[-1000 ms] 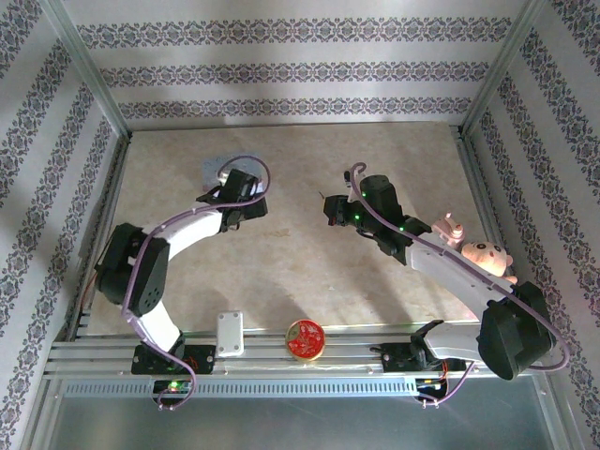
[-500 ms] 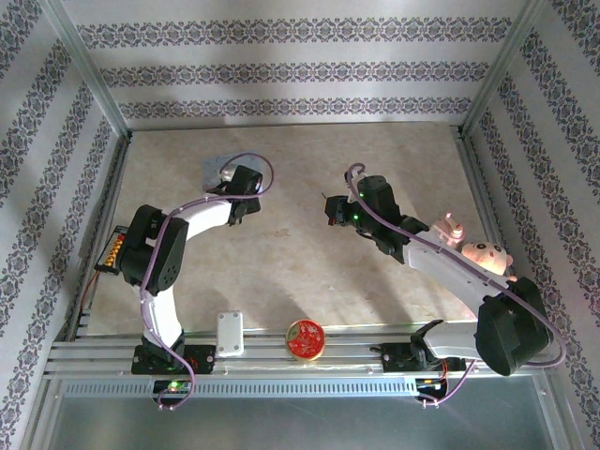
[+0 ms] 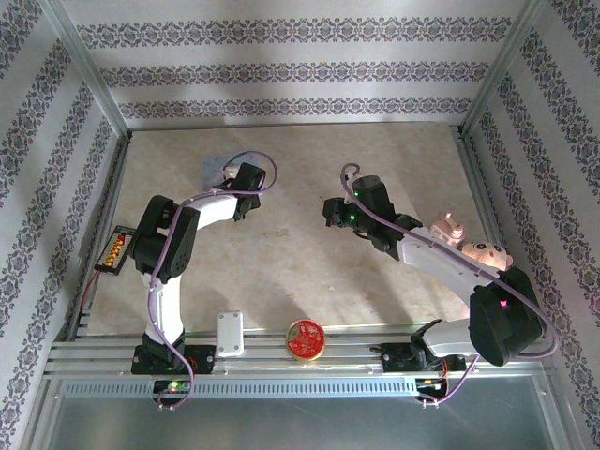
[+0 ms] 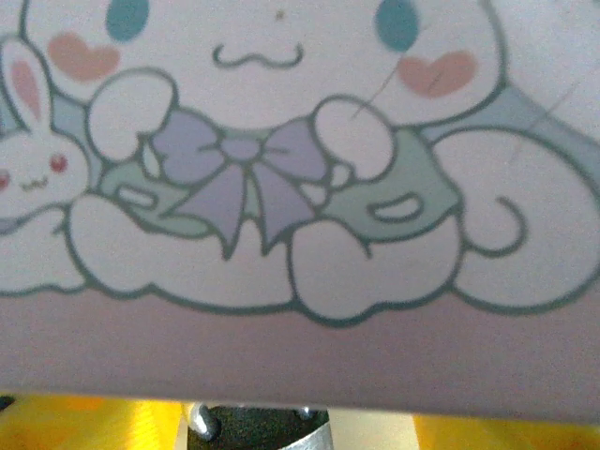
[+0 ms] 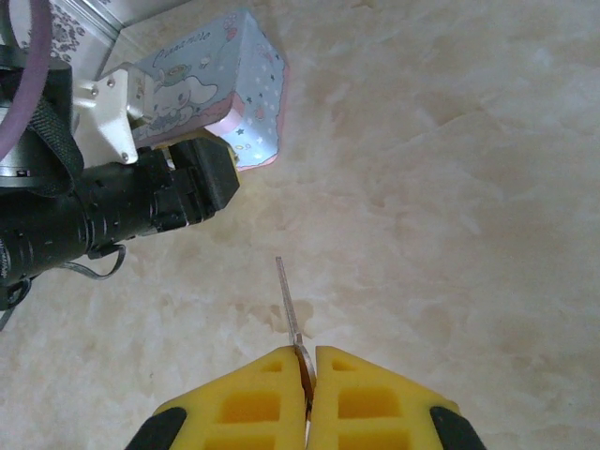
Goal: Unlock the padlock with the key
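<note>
The pale blue cartoon tin (image 3: pixel 217 169) lies at the back left of the table. My left gripper (image 3: pixel 242 183) is pressed up against it, so its printed lid (image 4: pixel 281 141) is very close in the left wrist view. Below the lid's edge a small dark metal padlock (image 4: pixel 253 433) with a thin loop sits between my yellow pads (image 4: pixel 84 427). The jaws stand apart, with table showing beside the padlock. My right gripper (image 5: pixel 309 361) is shut on the key (image 5: pixel 292 309). The key's blade points toward the tin (image 5: pixel 234 84), a good gap away over bare table.
A red round tin (image 3: pixel 305 339) and a white box (image 3: pixel 230 333) lie by the near rail. A pink plush toy (image 3: pixel 483 251) sits at the right beside my right arm. A small black item (image 3: pixel 114 248) lies at the left edge. Patterned walls enclose the table.
My left arm has drawn its elbow in and stretched toward the tin, bringing its gripper slightly further back and right. The right gripper with the key has hardly moved.
</note>
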